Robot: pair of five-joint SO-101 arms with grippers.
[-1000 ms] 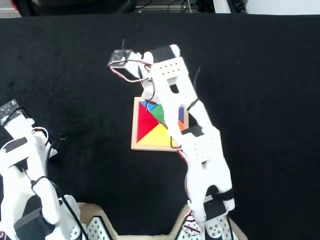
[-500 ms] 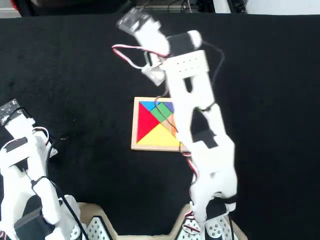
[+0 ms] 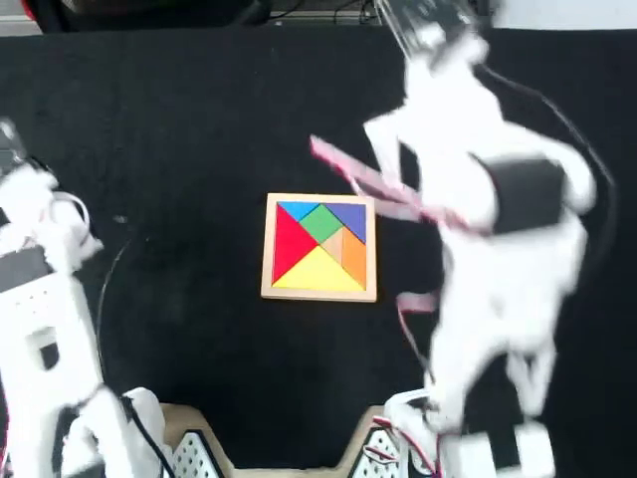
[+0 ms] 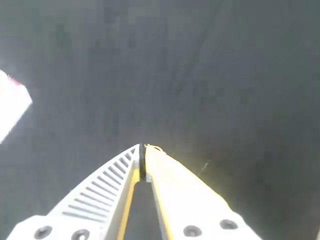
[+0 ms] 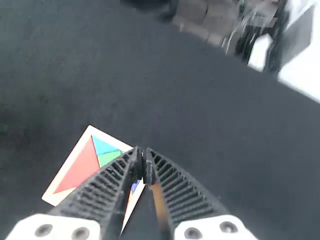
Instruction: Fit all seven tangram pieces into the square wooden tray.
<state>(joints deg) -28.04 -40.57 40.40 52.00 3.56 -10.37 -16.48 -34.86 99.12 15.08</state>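
Wooden tray [image 3: 268, 249] lay below the closed, empty right tool [image 5: 142, 162], tangram pieces [image 3: 320, 265] flush inside | left tool [image 4: 143, 150] closed, empty | likely light, rigid, slick: grip the outer rim.

Soft, even light is lying on the black table [image 3: 169, 129], the white right arm [image 3: 498, 209] is smearing into heavy blur, and a bright patch [image 4: 11, 109] is glaring in the left wrist view.
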